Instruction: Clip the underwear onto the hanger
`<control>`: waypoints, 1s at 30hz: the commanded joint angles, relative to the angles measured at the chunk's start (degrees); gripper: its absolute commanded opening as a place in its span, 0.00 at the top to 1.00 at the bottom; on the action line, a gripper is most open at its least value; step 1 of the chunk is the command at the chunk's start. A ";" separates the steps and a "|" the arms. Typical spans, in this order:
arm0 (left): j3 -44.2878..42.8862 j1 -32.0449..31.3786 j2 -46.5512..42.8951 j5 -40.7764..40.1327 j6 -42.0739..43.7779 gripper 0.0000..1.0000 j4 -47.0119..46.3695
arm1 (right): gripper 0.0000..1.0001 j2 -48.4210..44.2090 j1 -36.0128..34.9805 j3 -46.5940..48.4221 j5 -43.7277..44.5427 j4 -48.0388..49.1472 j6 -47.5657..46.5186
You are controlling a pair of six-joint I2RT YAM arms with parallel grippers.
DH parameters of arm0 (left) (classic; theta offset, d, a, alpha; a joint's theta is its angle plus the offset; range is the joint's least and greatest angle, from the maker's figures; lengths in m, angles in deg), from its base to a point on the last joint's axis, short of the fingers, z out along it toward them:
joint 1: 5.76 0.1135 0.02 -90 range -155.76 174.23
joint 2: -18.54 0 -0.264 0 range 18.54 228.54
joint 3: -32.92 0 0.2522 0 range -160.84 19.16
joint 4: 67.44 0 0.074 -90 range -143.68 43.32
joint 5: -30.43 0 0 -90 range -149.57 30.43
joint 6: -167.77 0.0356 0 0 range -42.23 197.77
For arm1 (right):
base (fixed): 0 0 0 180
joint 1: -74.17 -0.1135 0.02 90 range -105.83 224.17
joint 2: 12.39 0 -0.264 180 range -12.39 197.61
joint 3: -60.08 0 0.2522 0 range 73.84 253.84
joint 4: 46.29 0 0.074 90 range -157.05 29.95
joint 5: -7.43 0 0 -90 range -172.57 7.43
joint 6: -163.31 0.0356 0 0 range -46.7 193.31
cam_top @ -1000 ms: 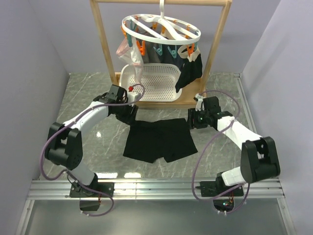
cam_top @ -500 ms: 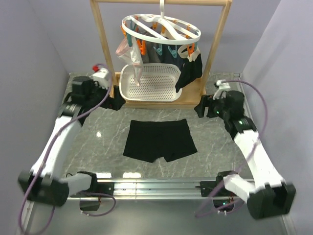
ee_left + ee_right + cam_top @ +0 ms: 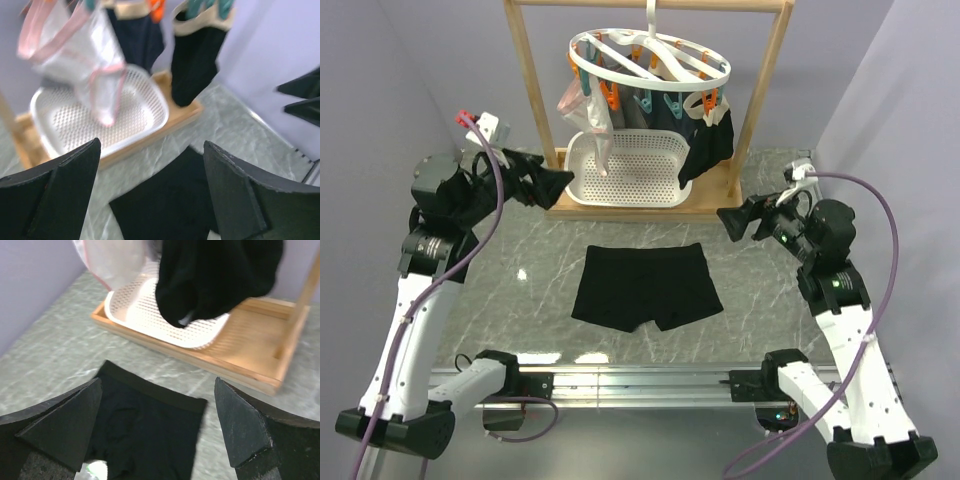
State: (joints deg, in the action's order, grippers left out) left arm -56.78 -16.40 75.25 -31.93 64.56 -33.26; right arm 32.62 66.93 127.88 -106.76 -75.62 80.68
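Both pincers are standing wide with nothing between the fingers: I am holding the left gripper [image 3: 563, 182] up beside the wooden rack [image 3: 534, 92], and the right gripper [image 3: 726, 222] is hanging over the table's [image 3: 500, 262] right side, both pointing inward. The underwear [image 3: 648, 288] is lying flat on the marble between the two arms, well clear of both, waistband toward the rack and legs toward me. The hanger [image 3: 650, 58] is dangling from the rack's top bar, above the white basket [image 3: 625, 202].

I am reading this as the underwear just laid down and let go. Next I am expecting to bring each gripper up to the hanger and its hanging garments.

Which clip is free I am struggling to judge. A pink-white garment [image 3: 590, 115] and dark garments [image 3: 710, 140] are hanging off the ring and covering several clips. Both wrist views are coming through blurred and are cutting the hanger off at the top, so the clips are showing only in the left one, as orange and teal smudges. The ring's far side is partly hidden too.
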 commanded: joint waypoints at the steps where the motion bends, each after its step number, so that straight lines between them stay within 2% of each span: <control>1: -4.20 -0.09 3.40 8.99 -6.55 0.16 -13.37 | 0.00 3.31 -1.01 6.14 -5.26 7.48 4.48; 3: -5.79 -0.09 6.91 10.86 -10.05 0.22 -16.54 | 0.01 5.86 -2.50 8.26 -3.77 9.41 4.58; 5: -10.26 -0.61 11.55 8.33 -12.35 0.21 -17.88 | 0.02 7.27 -4.96 10.55 -0.96 12.13 4.23; 6: -12.63 -0.88 13.41 7.44 -13.06 0.17 -16.57 | 0.02 8.85 -5.75 11.34 0.18 12.84 3.44; 7: -17.96 -1.92 15.43 6.30 -12.89 0.17 -13.34 | 0.03 9.65 -6.72 12.48 1.15 13.72 3.26; 10: -25.97 -4.21 21.85 0.51 -12.46 0.17 -10.59 | 0.04 12.55 -7.78 13.72 2.65 15.92 3.08; 14: -34.35 -7.55 29.23 -3.98 -11.05 0.17 -6.37 | 0.04 14.40 -9.10 13.29 3.09 19.52 3.35; 19: -43.30 -11.51 35.39 -13.03 -10.26 0.18 -0.48 | 0.04 14.14 -10.68 11.88 3.70 19.88 -0.70; 24: -45.44 -13.27 38.39 -17.17 -10.96 0.23 2.69 | 0.04 13.08 -10.86 10.12 2.65 21.11 -0.26; 30: -41.83 -14.33 37.16 -19.64 -10.17 0.28 1.20 | 0.04 13.08 -10.86 9.94 1.51 20.49 -2.01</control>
State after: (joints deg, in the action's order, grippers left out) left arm -99.03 -30.32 113.63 -48.06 54.11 -31.29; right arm 46.83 56.41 137.89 -104.70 -57.79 80.53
